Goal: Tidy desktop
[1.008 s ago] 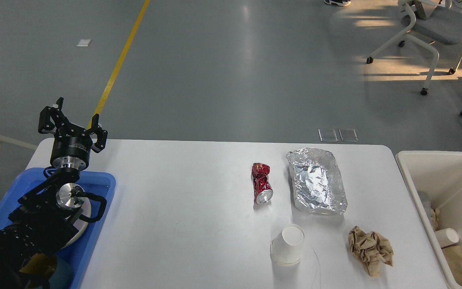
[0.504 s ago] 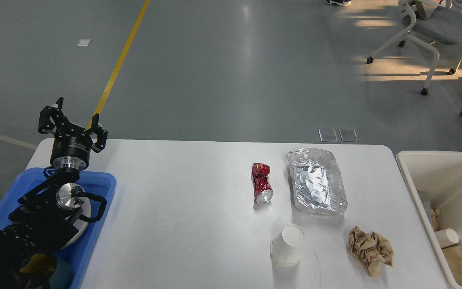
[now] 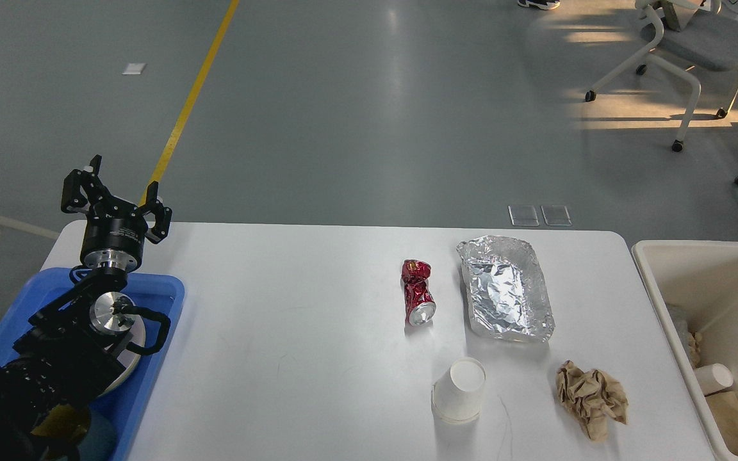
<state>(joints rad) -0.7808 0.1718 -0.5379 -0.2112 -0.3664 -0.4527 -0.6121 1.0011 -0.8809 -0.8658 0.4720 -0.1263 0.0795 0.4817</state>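
The white desktop (image 3: 292, 333) holds litter on its right half. A crushed red can (image 3: 418, 292) lies beside a crumpled foil tray (image 3: 505, 287). Nearer me, a white paper cup (image 3: 460, 389) stands upside down, and a ball of crumpled brown paper (image 3: 592, 398) lies to its right. My left gripper (image 3: 122, 178) is raised over the desktop's far left corner, open and empty, far from all the litter. My right gripper is out of view.
A blue plastic tray (image 3: 163, 301) sits at the left edge under my left arm, with a round white plate partly hidden in it. A cream-white bin (image 3: 708, 282) stands off the right edge, holding a paper cup (image 3: 713, 378) and other scraps. Office chairs stand far back on the right.
My left arm and the litter have not moved. A tan shape now shows at the right edge above the bin.
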